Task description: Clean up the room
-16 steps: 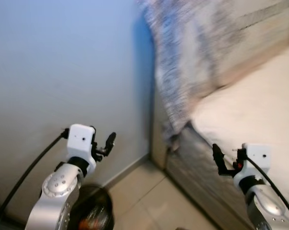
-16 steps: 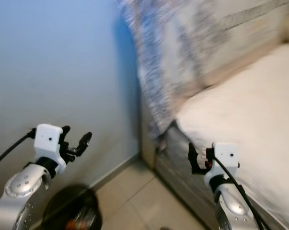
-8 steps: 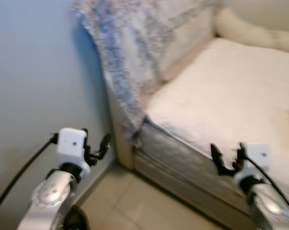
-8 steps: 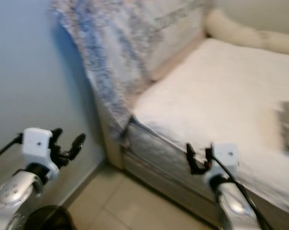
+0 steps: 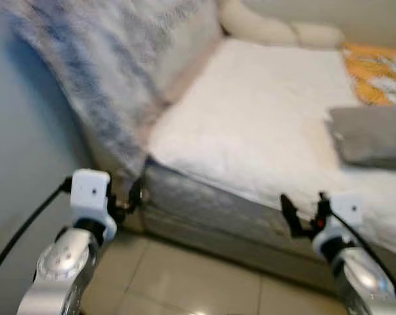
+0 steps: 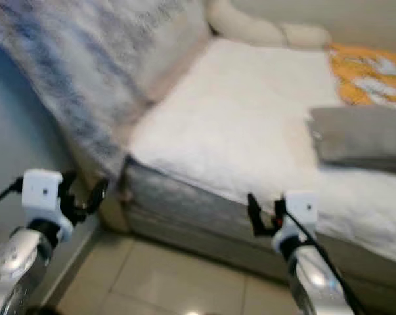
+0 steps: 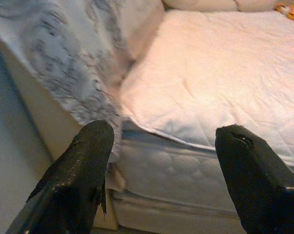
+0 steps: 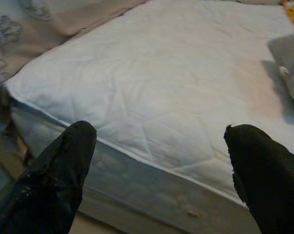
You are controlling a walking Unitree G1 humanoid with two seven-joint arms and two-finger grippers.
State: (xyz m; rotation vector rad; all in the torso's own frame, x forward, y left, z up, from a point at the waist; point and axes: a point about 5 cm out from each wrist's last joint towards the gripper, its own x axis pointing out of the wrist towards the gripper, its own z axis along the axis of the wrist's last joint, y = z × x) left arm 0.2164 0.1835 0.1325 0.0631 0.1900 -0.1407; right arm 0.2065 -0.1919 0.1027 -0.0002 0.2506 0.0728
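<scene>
Blurred view of a bed with a white quilted mattress [image 5: 250,125], a patterned blanket [image 5: 99,72] draped over its headboard. A grey pillow lies on the mattress beside an orange item [image 5: 375,72]. The left gripper [image 5: 133,197] and right gripper [image 5: 303,213] hover before the bed edge, fingers spread wide, holding nothing

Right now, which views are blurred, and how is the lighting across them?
Both eye views are smeared by motion blur: the grey pillow and patterned blanket lack crisp edges. The left wrist view is sharper, showing the mattress quilting in warm light. The right wrist view is dimmer and softer, with a shadow beside the pillow.
</scene>
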